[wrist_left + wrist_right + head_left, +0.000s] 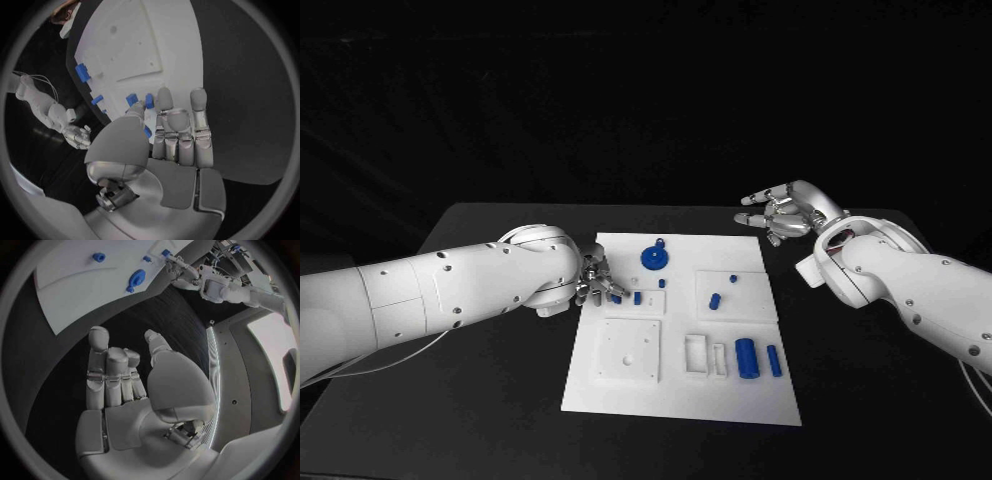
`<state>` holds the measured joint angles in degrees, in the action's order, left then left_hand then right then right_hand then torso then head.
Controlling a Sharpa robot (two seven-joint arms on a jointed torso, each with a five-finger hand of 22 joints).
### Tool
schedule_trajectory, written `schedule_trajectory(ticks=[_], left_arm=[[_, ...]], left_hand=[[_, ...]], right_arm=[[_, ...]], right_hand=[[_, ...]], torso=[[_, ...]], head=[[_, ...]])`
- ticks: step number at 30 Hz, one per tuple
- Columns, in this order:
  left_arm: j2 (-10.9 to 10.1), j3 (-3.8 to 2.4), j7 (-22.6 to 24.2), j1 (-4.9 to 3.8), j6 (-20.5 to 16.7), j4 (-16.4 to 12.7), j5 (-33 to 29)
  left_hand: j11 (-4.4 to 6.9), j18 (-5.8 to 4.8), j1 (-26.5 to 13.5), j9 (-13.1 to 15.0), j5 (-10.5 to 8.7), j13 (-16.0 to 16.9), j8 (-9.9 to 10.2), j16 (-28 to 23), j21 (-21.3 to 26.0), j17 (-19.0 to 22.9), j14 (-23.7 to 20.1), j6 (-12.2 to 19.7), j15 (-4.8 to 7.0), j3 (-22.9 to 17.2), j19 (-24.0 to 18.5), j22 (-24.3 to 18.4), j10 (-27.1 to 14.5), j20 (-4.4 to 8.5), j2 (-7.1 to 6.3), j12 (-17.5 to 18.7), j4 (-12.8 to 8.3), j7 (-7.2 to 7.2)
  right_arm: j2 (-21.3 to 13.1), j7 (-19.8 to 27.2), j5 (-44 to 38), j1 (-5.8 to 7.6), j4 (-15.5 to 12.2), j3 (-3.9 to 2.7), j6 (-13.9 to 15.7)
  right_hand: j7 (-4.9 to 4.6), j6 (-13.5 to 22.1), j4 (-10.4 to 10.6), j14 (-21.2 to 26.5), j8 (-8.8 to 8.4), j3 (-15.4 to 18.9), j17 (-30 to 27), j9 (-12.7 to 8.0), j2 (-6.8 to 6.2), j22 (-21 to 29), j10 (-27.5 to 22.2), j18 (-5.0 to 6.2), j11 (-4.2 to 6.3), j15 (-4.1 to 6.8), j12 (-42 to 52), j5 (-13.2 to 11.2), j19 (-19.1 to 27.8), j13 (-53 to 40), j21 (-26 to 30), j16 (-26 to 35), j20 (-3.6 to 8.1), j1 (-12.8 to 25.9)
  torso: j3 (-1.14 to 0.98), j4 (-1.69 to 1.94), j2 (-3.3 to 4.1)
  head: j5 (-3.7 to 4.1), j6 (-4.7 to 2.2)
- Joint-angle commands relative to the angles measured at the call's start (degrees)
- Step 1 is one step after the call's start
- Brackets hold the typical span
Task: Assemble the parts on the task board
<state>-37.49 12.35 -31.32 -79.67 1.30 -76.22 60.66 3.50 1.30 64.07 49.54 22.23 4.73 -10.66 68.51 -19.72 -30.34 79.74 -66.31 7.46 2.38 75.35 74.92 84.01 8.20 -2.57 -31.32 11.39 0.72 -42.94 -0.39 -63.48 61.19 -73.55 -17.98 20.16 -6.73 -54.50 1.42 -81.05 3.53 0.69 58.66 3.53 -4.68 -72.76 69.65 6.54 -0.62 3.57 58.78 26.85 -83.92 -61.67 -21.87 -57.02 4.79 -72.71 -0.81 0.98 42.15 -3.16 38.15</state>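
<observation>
The white task board [682, 400] lies in the middle of the black table. My left hand [599, 282] reaches over its left edge, fingers pointing down at two small blue parts [638, 297]. In the left wrist view a small blue part [147, 131] shows between the thumb and the straight fingers [164, 100]; I cannot tell whether it is gripped. My right hand [783, 212] hovers beyond the board's far right corner, fingers loosely apart and holding nothing; its palm [125, 405] is bare. A round blue part [653, 259] sits near the board's far edge.
Two blue cylinders [746, 355] stand side by side at the board's near right, beside white blocks [697, 352]. Two more small blue parts [715, 299] sit right of centre. A raised white square plate [629, 350] fills the near left. Bare black table [488, 400] surrounds the board.
</observation>
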Motion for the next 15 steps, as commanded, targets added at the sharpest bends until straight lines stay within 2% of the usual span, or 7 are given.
schedule_trajectory(ticks=[1, 15], left_arm=[[0.1, 0.15, -0.2, 0.22, -0.6, 0.0, -0.8], [0.1, 0.14, -0.1, 0.22, -0.5, -0.4, -1.4]], left_hand=[[0.01, -0.66, 0.1, -0.2, -0.22, 0.0, 0.2, -0.2, 0.3, 0.1, -0.3, 0.1, -0.07, 0.0, 0.1, 0.8, 2.6, 0.07, -0.59, 0.3, 0.3, -0.34], [0.04, -0.67, 0.2, -0.2, -0.37, 0.1, 0.2, -0.1, 0.4, 0.1, -0.3, 0.0, -0.06, -0.2, 0.2, 0.9, 2.7, 0.07, -0.59, 0.3, 0.5, -0.29]], right_arm=[[0.0, 0.3, 0.0, -0.05, 0.0, -0.03, -0.6], [0.1, 0.3, 0.0, -0.06, 0.0, -0.03, -0.6]], right_hand=[[0.01, 0.5, 0.1, -0.3, -0.1, 0.0, -0.1, -0.1, 0.12, 0.0, -0.1, 0.68, 0.11, 0.0, 0.0, 0.2, -2.4, 0.0, 0.0, 0.0, -0.18, 0.4], [0.01, 0.5, 0.1, -0.3, -0.1, 0.0, -0.1, -0.1, 0.12, 0.0, -0.1, 0.68, 0.11, 0.0, 0.0, 0.2, -2.4, 0.0, 0.0, 0.0, -0.18, 0.4]], torso=[[-0.03, 0.03, 0.01], [-0.04, 0.01, 0.0]], head=[[0.04, 0.08], [0.1, 0.1]])
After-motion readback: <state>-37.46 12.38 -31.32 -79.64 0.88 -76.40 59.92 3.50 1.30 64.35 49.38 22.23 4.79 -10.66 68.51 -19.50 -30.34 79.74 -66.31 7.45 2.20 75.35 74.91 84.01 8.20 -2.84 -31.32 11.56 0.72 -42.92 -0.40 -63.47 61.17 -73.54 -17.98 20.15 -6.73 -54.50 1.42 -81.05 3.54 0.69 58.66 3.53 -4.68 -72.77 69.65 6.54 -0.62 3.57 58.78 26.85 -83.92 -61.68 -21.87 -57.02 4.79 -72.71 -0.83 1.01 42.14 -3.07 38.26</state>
